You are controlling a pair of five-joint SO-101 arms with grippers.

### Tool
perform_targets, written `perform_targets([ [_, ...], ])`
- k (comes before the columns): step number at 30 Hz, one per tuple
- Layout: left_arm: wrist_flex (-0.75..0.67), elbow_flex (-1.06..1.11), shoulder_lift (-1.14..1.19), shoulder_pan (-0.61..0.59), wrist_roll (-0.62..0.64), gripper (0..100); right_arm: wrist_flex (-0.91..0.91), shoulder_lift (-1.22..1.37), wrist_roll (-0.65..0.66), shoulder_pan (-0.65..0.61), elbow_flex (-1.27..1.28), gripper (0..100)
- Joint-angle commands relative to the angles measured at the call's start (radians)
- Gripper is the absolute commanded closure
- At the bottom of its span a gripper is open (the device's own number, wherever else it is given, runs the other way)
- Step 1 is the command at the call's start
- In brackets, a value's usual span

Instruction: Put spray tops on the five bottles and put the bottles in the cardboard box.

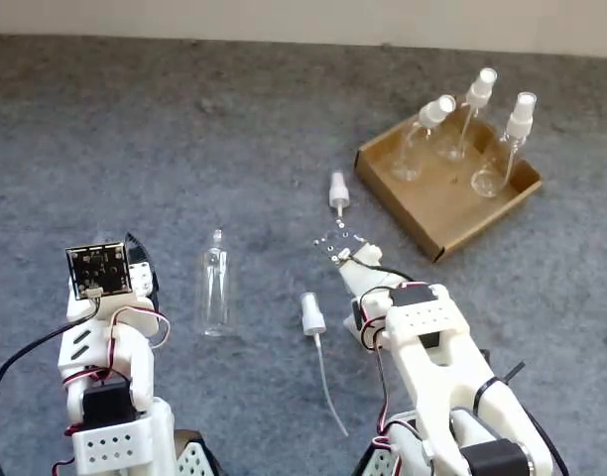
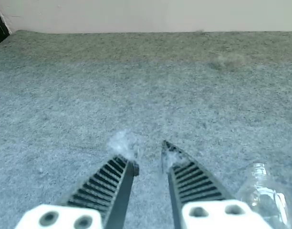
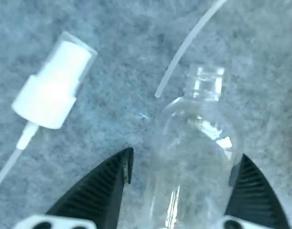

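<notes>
Two arms work from the table's point(image 1: 135, 119) near edge. The left gripper point(image 2: 148, 157), jaws a narrow gap apart and holding nothing, points out over the bare surface. A spare bottle point(image 1: 214, 283) lies uncapped just beside it, neck pointing away from the robot. Between the arms lies the near top point(image 1: 311, 315), its tube trailing back toward the robot.

Farther out, the right gripper point(image 3: 184, 157) is spread wide over the bottle point(image 3: 198, 143). That bottle lies flat, its long axis in line with the jaws and its open neck pointing away from the arm. One jaw appears to touch its side; the other stands apart. The near top point(image 3: 53, 90) lies just beside the neck, its tube pointing back toward the arm. A loose tube end point(image 3: 184, 52) rests near the neck.

Beyond, the box point(image 1: 442, 203) holds three capped bottles point(image 1: 502, 159), so the job looks a little over half done. The next move likely hinges on the right jaws closing squarely across the bottle's body. The right arm is the nearer one to both the bottle and the far top.
</notes>
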Motion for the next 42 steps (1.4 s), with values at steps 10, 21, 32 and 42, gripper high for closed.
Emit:
perform_targets([
  [10,-0.018,0.016,-0.012,0.022,-0.008,95,0.076,0.153,-0.054,0.012,-0.245,70.9],
  [21,-0.018,0.016,-0.012,0.022,-0.008,95,0.03,0.217,-0.044,0.024,-0.282,71.0],
  [32,-0.02,0.016,-0.012,0.022,-0.008,95,0.03,-0.079,0.017,0.025,-0.082,70.6],
  [42,-0.018,0.016,-0.012,0.022,-0.008,95,0.045,0.03,0.012,0.025,-0.11,70.7],
])
